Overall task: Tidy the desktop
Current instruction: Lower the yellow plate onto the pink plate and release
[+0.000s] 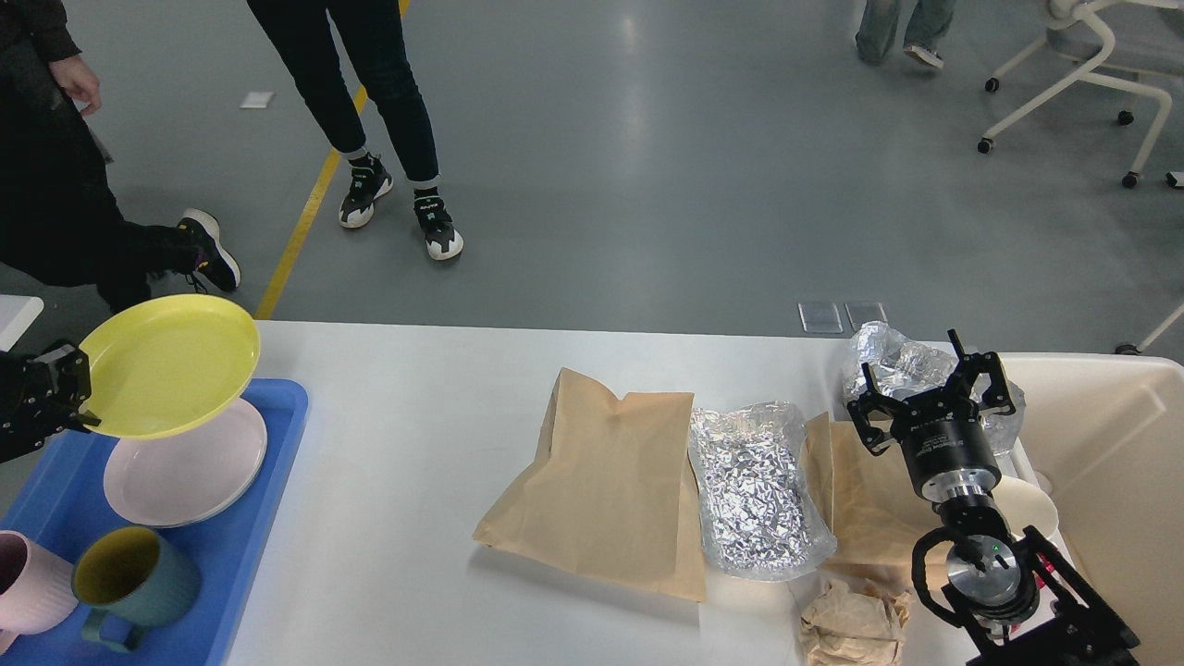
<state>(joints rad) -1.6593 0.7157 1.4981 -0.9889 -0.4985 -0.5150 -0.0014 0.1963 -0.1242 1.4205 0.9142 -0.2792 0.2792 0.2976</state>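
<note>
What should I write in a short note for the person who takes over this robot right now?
Left gripper: shut on the yellow plate, held over the pink plate in the blue tray.
Right gripper: open, empty, above the crumpled foil.
Done: two mugs and pink plate in tray.
Left: set yellow plate down; on the desktop remain paper bags, foil bag, crumpled paper; cream bin at right.

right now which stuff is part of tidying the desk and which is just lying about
Part of the job: desktop, yellow plate in the left gripper, blue tray, paper bag, foil bag, crumpled paper, bin.

Just there: office chair, people's shoes.
</note>
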